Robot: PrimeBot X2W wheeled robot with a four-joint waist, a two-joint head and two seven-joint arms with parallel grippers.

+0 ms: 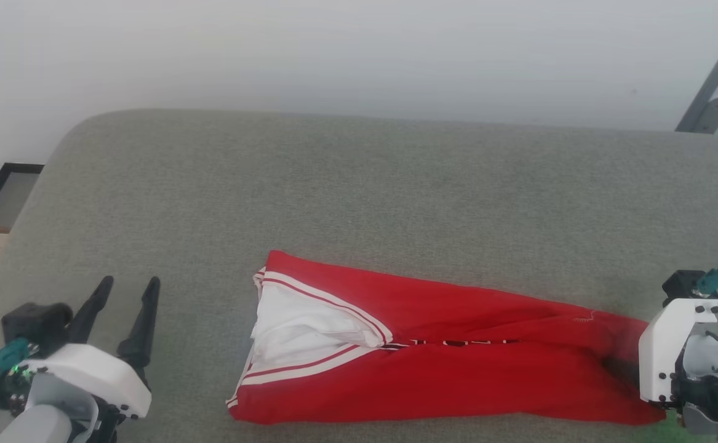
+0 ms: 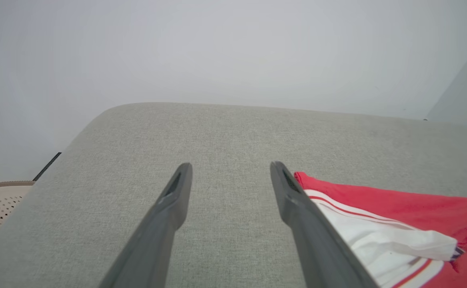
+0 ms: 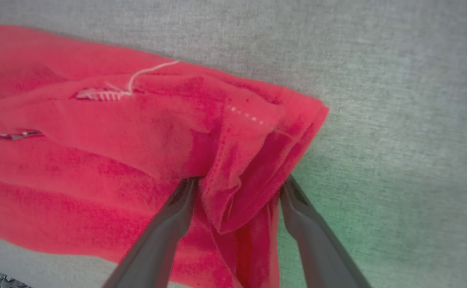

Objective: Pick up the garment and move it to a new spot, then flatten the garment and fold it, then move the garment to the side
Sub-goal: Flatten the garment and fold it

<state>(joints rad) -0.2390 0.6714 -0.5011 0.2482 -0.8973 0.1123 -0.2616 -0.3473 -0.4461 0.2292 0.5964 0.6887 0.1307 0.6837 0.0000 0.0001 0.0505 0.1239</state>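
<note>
Nearest, by the front edge of the grey surface (image 1: pixel 359 184), the right claw (image 3: pixel 237 180) stands spread, its fingers astride a bunched fold of the garment (image 1: pixel 457 369) without pinching it. The left claw (image 1: pixel 130 289), also spread, hovers over bare cloth toward the left edge. The garment lies as a long folded band along the front edge. A sound grip likely means gathering every layer between the fingers before closing.
</note>
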